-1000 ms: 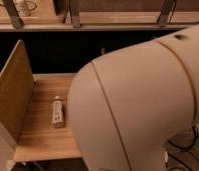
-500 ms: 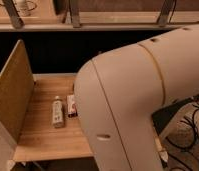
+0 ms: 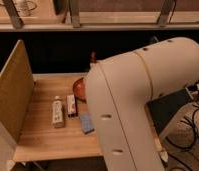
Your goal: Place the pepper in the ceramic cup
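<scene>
From the camera view, the big white arm [image 3: 143, 100] fills most of the right half of the scene, and the gripper is out of sight somewhere behind that bulk, so I cannot tell whether the jaws are released or clenched. Compared with 1 second ago, the arm has pulled back toward the right and uncovered more of the wooden tabletop [image 3: 43, 137]. Then only the pale tube [image 3: 56, 111] showed. Now the red-and-white packet [image 3: 71, 105] lies just beside it, the blue-grey folded piece [image 3: 86, 122] sits near the arm's edge, and part of the red-brown dish [image 3: 79, 89] peeks out behind. A board panel [image 3: 13, 95] stands upright at the left. Neither the pepper nor the ceramic cup is plainly visible; both may be hidden by the arm. 1 small dark reddish shape [image 3: 93, 56] stands just above the arm's shoulder, but I cannot say it is the pepper. I judge the arm is only now clearing the view, with the placing not yet confirmed.
</scene>
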Controlling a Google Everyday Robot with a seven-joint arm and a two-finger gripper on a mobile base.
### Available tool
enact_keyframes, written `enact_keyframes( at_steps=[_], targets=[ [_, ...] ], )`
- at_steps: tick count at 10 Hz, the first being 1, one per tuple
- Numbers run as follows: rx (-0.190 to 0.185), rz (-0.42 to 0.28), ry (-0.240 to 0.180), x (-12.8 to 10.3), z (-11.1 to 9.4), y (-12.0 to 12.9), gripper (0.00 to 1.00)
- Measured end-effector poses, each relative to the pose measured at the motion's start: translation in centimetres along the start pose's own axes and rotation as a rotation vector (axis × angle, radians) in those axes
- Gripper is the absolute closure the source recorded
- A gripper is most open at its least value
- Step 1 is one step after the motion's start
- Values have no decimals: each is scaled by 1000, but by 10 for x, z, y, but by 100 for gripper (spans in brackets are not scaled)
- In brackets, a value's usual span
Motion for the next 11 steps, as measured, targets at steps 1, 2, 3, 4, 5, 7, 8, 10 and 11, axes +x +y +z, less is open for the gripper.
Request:
enact_keyframes(
  at_steps=[1, 2, 3, 4, 5, 7, 8, 10, 11],
  targets=[
    [-34, -1, -5, 4, 7, 0, 86],
    [-55, 2, -5, 10, 12, -2, 86],
    [-66, 9, -10, 14, 14, -9, 86],
    [-75, 16, -16, 17, 17, -17, 86],
    [-89, 21, -24, 18, 24, -24, 86],
    [-116, 32, -29, 23, 38, -29, 86],
    [-131, 43, -34, 27, 46, -31, 86],
    [-148, 50, -34, 30, 54, -30, 86],
    [-155, 51, -27, 34, 57, -27, 86]
  ],
)
